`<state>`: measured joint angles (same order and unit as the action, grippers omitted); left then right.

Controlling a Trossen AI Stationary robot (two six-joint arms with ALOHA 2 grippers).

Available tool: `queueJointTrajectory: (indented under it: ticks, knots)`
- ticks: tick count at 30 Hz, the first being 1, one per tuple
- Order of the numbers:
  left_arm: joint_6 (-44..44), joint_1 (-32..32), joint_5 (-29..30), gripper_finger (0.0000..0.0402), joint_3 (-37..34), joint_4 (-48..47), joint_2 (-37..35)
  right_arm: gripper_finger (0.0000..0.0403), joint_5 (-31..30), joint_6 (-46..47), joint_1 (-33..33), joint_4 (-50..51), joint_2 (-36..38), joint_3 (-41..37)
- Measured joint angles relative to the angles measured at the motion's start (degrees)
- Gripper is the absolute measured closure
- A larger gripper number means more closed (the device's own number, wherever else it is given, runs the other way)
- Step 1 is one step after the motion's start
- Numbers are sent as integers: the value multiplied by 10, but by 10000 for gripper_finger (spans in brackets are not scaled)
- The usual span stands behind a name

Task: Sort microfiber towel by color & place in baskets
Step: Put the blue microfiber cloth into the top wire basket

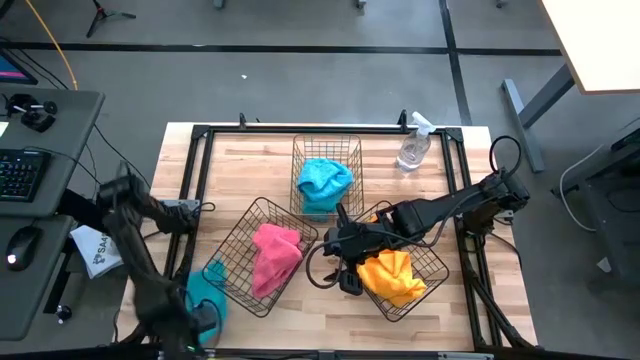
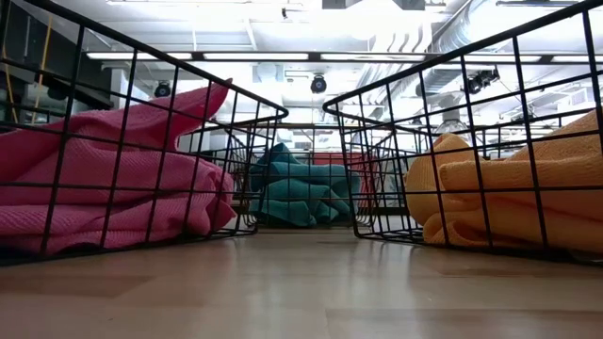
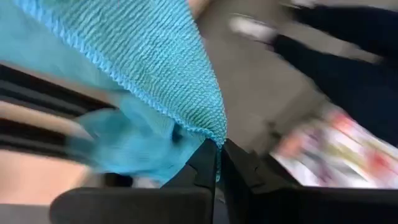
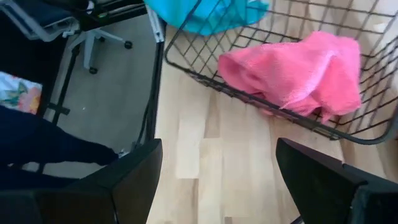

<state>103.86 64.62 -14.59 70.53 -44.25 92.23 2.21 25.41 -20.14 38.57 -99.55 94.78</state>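
Note:
Three black wire baskets stand on the wooden table. The far one (image 1: 326, 160) holds a turquoise towel (image 1: 323, 182), the left one (image 1: 240, 225) a pink towel (image 1: 274, 256), and the right one (image 1: 432, 268) a yellow-orange towel (image 1: 392, 276). My left gripper (image 1: 205, 318) is at the table's near left corner, shut on a second turquoise towel (image 1: 207, 290). My right gripper (image 1: 345, 275) is open and empty above the table between the pink and yellow baskets. Neither gripper shows in the low view. My left gripper pinches the turquoise towel at an edge or corner (image 3: 213, 138) between its two shut fingers (image 3: 204, 163). The rest of the cloth spreads away from the fingertips (image 3: 143, 56). I cannot tell whether one layer or several is held, or whether the cloth touches the table.
A clear spray bottle (image 1: 412, 148) stands at the far right of the table. Black frame bars (image 1: 330, 130) run around the table's edges. Bare wood (image 4: 199, 143) lies under my right gripper, beside the pink basket (image 4: 205, 68). A desk with a keyboard (image 1: 20, 170) stands left of the table.

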Motion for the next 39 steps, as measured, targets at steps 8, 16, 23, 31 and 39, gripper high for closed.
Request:
queueJointTrajectory:
  ticks: [8,16,23,31,39]
  knots:
    - [-136,-45,219,401,105,6,-171,92,83,7,7,-52,30,0]
    - [-465,-280,290,401,203,-11,-180,92,-1,15,-3,-70,136,0]
    - [-768,-528,293,401,244,40,-175,92,-148,1,-30,-67,221,0]
    - [-883,-744,179,401,244,161,-123,92,-275,-19,-55,-41,250,0]
    - [-900,-796,163,401,243,133,5,92,-321,48,-54,46,233,0]
